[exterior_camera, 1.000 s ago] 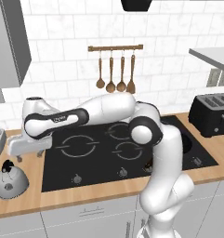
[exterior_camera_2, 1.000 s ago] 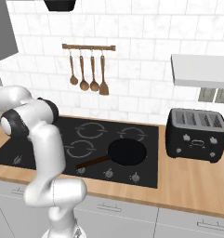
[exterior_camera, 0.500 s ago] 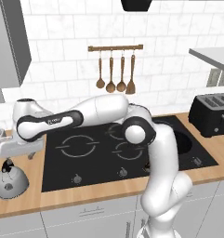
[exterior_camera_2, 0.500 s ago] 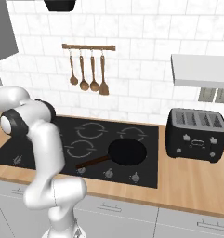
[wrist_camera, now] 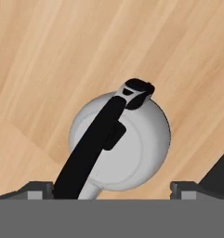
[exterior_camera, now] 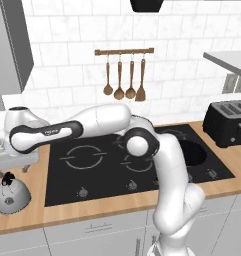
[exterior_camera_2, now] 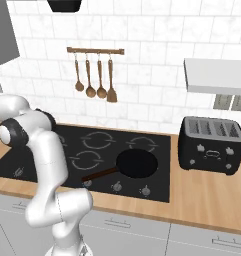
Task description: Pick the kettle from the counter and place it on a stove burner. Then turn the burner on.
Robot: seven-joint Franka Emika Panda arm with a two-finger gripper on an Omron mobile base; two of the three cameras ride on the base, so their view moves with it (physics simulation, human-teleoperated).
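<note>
Hand view, nearest: 2 dark finger tips of the two-finger gripper [wrist_camera: 112, 189] sit far apart at the bottom edge, 1 at each side, jaws wide open, nothing held. Between and just beyond them lies the small squat silver-grey kettle [wrist_camera: 125, 142] with black arched handle [wrist_camera: 91, 144] and black top knob, seen from above, upright on the light brown wood-grain counter [wrist_camera: 62, 51]. Fingers are not touching the kettle.

Left base view: kettle [exterior_camera: 12, 192] sits on the counter [exterior_camera: 22, 220] just left of the black glass cooktop [exterior_camera: 107, 172], near the front edge. The white arm reaches left across the cooktop, and its hand [exterior_camera: 14, 161] hangs right above the kettle, apart from it. The widest grey circle of broken arcs, the stove burner [exterior_camera: 83, 156], is at the cooktop's left side, bare, near the kettle.

Right base view: black frying pan [exterior_camera_2: 136, 163] rests on the cooktop's front right burner, handle pointing front-left. Row of knobs along the cooktop front edge. Farther right, a black 4-slot toaster [exterior_camera_2: 211, 145] stands on the counter. On the white tile wall behind, a wooden rail with 4 hanging wooden utensils [exterior_camera_2: 96, 75].
</note>
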